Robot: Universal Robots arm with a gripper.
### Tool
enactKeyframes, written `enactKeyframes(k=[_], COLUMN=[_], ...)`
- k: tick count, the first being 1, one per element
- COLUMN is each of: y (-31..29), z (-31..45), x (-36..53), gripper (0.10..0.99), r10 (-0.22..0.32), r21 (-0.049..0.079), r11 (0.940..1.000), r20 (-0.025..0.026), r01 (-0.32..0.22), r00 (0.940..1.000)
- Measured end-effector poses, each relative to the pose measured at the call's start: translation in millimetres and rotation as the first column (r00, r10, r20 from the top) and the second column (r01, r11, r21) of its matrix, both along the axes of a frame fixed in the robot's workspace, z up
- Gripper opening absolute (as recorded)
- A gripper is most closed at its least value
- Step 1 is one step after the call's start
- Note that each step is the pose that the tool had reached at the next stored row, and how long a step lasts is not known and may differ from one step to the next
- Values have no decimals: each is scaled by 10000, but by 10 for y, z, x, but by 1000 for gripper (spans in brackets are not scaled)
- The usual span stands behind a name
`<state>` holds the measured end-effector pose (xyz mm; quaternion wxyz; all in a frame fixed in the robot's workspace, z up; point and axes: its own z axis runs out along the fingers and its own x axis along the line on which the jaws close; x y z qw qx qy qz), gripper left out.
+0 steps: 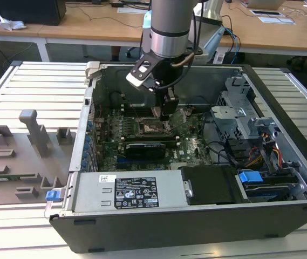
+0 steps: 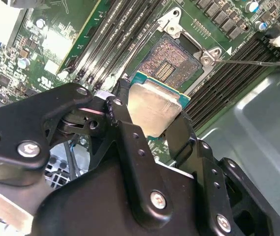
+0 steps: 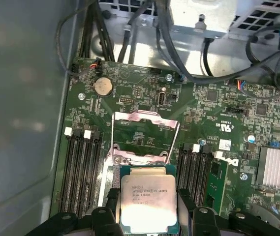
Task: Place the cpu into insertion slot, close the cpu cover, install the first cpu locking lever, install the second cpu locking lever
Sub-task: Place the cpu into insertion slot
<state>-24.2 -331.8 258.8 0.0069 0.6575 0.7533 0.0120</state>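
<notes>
Pinching the cpu [image 3: 148, 199] by two opposite edges, end effector [image 2: 150, 112] poised close over the uncovered insertion slot [image 2: 171, 59], inside an open computer case [image 1: 196, 221] on a slatted white tabletop [image 1: 40, 86], wooden desks [image 1: 88, 24] far behind, part of the slot hidden beneath the cpu.

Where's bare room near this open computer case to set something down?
The slatted table is bare beyond the grey fixture, at the exterior view's left of the case. Inside is crowded: gripper holding the cpu, cables, drive cage.
</notes>
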Motion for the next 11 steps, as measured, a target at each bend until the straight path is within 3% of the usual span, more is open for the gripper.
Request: enactKeyframes(k=[6,11], y=[0,0], z=[0,-1], x=[0,0], gripper=[541,541], r10=[-721,-1275], r21=[-4,-9], r11=[9974,9918], r20=[0,0], r01=[721,1275], r00=[9974,9918])
